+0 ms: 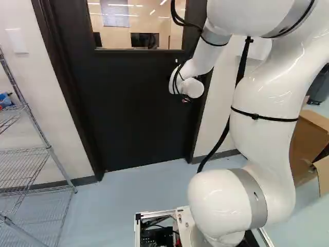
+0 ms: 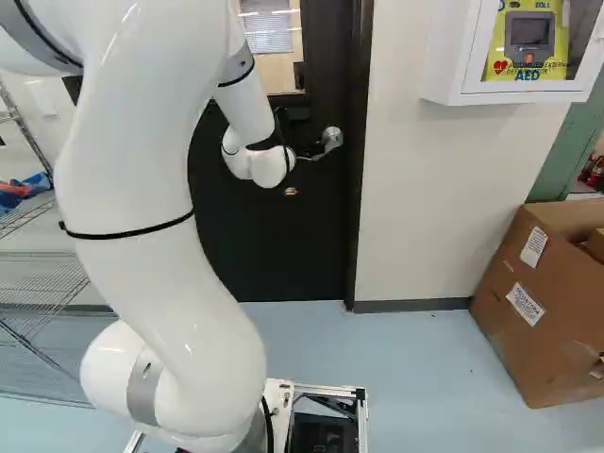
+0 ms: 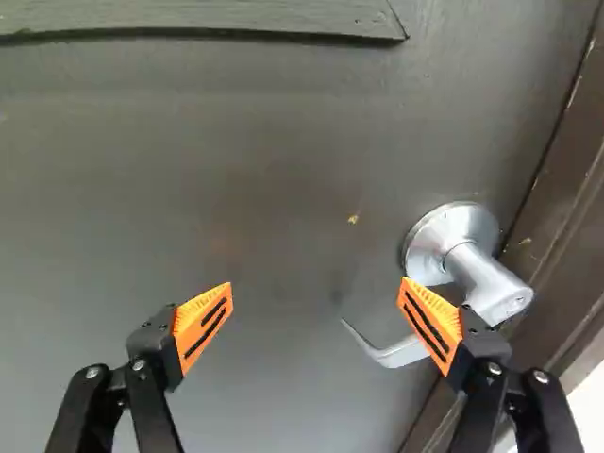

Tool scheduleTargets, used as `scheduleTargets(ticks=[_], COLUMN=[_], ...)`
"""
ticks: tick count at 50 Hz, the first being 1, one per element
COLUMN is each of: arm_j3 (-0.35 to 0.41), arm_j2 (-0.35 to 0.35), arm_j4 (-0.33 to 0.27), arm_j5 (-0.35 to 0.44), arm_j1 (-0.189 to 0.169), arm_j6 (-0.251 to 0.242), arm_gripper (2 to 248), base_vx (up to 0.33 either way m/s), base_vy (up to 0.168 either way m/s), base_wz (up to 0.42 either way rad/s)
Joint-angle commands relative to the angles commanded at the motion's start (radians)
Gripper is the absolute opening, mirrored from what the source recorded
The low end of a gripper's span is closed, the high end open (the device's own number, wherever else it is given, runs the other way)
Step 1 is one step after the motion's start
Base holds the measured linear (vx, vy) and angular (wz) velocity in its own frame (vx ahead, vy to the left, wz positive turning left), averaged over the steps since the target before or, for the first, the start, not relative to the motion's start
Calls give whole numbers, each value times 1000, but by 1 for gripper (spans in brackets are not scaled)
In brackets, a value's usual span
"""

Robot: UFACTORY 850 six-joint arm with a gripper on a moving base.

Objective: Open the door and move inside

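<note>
Step in hand, as I judge it: lining up on the handle. Door (image 1: 133, 113) shut. My pincer (image 3: 317, 285) stands wide apart, gripping nothing. Lever handle (image 3: 495, 288) sits near the door frame (image 3: 572, 212), mostly behind and beyond my frame-side finger, its curved tip showing between the pads; contact cannot be told. Next move, likely: shift toward the frame, get a finger over the lever, turn it down, then work the door. Swing direction undetermined. Risk: slipping off the tip.
</note>
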Motion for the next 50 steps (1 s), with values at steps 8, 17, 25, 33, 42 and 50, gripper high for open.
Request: scheduleTargets(ticks=[8, 17, 25, 33, 42, 50], arm_j3=[2, -1, -12, -26, -44, -59], arm_j2=[-14, -35, -61, -89, -122, -150], arm_j4=[0, 0, 0, 0, 0, 0], arm_j5=[0, 0, 0, 0, 0, 0], arm_j1=[0, -4, -12, -17, -17, -17], arm_j6=[0, 0, 0, 0, 0, 0], arm_gripper=[247, 247, 247, 247, 247, 247], base_vx=[0, 0, 0, 0, 0, 0], base_vy=[0, 0, 0, 0, 0, 0], base_wz=[0, 0, 0, 0, 0, 0])
